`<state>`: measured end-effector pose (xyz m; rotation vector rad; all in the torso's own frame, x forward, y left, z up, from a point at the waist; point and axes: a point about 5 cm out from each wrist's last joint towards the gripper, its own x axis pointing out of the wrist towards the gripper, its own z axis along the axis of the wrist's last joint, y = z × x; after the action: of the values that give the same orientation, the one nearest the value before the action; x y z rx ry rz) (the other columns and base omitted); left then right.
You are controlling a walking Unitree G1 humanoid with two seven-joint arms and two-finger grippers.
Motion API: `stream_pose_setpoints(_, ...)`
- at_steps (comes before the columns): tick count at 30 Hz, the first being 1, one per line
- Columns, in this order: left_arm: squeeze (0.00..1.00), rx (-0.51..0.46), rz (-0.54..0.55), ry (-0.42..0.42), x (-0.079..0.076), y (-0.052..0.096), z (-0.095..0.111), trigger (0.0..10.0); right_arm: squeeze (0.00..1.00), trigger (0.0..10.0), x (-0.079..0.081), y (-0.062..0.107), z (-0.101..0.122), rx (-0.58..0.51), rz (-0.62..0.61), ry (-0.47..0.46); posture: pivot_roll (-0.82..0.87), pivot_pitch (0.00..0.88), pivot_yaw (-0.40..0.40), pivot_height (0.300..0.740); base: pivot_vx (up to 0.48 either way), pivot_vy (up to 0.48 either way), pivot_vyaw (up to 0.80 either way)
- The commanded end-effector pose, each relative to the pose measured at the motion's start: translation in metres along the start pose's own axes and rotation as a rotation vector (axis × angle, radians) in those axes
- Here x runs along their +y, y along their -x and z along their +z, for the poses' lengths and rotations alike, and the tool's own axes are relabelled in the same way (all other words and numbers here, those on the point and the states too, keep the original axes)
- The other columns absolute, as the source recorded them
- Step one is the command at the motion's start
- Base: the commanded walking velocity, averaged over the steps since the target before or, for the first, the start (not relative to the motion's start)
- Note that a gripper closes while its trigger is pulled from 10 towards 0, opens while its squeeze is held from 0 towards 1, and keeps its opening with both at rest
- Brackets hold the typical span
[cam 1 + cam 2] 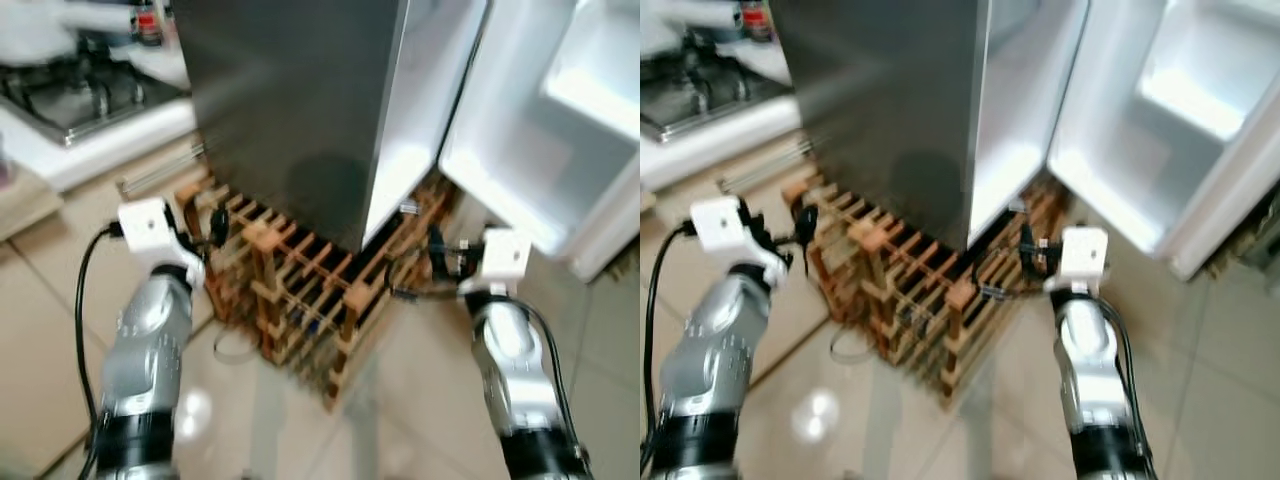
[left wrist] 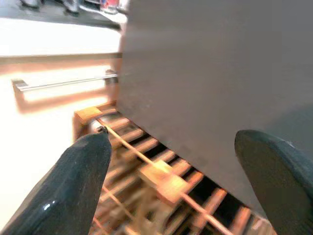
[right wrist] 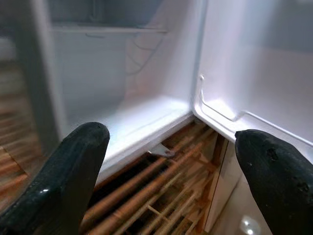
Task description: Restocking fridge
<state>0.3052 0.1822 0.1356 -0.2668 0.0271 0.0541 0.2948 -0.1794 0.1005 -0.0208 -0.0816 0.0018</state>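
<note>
Right wrist view, right pincer (image 3: pixel 166 161) spread wide, apparently empty, facing open fridge (image 3: pixel 122 98), left pincer (image 2: pixel 181 166) likewise apart.

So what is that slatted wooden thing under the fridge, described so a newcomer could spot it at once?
Start at the tall dark-grey fridge with its white door swung open. Directly beneath it, on the pale tiled floor, sits a wooden pallet-like rack of light-brown slats and square blocks. It is the one openwork wooden piece here, between the two open grippers.

Fridge (image 1: pixel 290 110) is set centre on a slatted wooden rack (image 1: pixel 300 290), w/ its door (image 1: pixel 545 130) swung open to the right. Stove (image 1: pixel 70 95) is seen behind-left; drawer handle (image 1: pixel 160 170) is placed betw. stove & rack.
</note>
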Motion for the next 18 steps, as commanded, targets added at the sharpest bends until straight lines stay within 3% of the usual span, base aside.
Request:
stream_pose_setpoints(1, 0.0, -0.006, -0.027, 0.019, -0.009, -0.001, -0.002, 10.0, 0.0, 10.0, -0.004, 0.001, 0.005, -0.023, -0.003, 0.016, -0.11, 0.0, 0.032, 0.74, 0.0, -0.45, 0.45)
stream_pose_setpoints(6, 0.0, 0.022, -0.01, 0.016, -0.013, -0.002, -0.014, 10.0, 0.0, 10.0, 0.004, 0.006, 0.003, -0.014, 0.024, 0.016, -0.12, 0.0, 0.026, 0.74, 0.0, -0.45, 0.45)
stream_pose_setpoints(12, 0.0, -0.008, 0.016, 0.027, -0.014, -0.005, -0.01, 10.0, 0.0, 10.0, 0.002, 0.006, 0.001, 0.005, 0.033, 0.028, -0.13, 0.0, 0.024, 0.74, 0.044, -0.439, 0.44)
stream_pose_setpoints(15, 0.0, -0.009, 0.012, -0.019, -0.017, -0.007, -0.009, 10.0, 0.0, 10.0, 0.003, 0.005, 0.0, 0.012, 0.049, 0.026, -0.13, 0.0, 0.026, 0.74, 0.266, -0.394, 0.44)
stream_pose_setpoints(18, 0.0, -0.019, -0.024, -0.038, -0.022, -0.008, -0.007, 10.0, 0.0, 10.0, 0.002, 0.003, 0.0, 0.019, 0.02, 0.031, -0.12, 0.0, 0.026, 0.74, 0.0, 0.0, 0.29)
